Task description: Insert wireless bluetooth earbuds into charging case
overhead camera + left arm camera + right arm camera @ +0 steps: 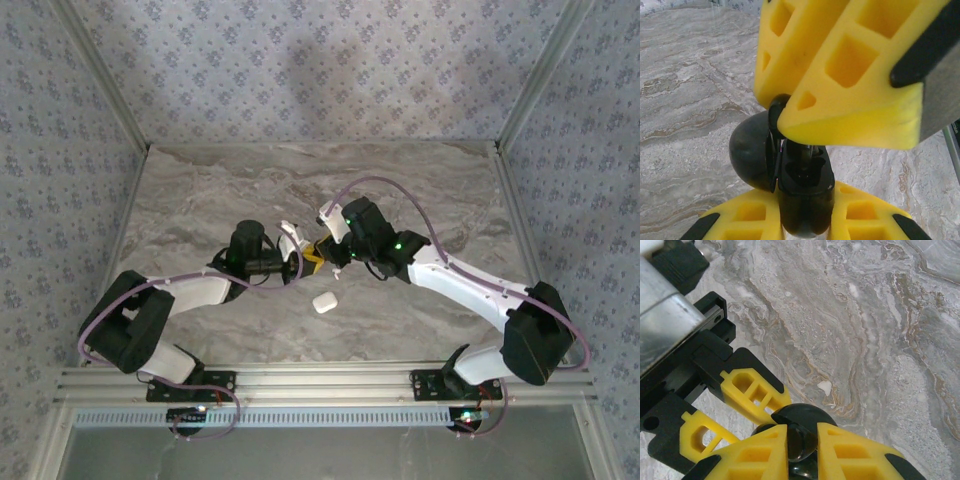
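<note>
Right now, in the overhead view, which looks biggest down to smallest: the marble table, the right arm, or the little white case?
1. marble table
2. right arm
3. white case, by far the smallest

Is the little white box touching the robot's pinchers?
Apart. The top view shows bare marble table between the white case and the left gripper and right gripper.

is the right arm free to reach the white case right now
Probably not yet: the right gripper is shut on a black earbud, while the left gripper clamps the black charging case. The white case lies unobstructed nearby.
</note>
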`<action>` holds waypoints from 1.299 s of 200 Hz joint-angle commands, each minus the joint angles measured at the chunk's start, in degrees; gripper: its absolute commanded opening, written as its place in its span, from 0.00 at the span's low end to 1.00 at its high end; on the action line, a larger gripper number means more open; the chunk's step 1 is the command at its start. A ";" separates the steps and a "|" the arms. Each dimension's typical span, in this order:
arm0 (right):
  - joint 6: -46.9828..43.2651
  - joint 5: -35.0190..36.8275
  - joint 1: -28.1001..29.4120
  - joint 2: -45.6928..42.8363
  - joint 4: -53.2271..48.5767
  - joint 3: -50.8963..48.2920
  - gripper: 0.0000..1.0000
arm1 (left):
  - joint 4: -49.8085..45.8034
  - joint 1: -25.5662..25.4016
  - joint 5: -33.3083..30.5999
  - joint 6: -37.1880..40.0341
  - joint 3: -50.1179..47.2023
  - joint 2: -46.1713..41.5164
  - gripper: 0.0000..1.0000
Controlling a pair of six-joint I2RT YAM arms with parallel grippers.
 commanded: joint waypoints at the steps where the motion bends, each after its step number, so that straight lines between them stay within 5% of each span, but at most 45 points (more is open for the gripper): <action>1: -1.83 2.32 0.39 0.56 -2.63 1.84 0.20 | 2.54 -0.63 1.28 -0.44 1.90 -1.16 0.13; 260: -8.95 3.20 -0.53 0.43 -9.06 3.53 0.20 | 0.79 -1.18 1.39 1.42 1.64 -3.05 0.13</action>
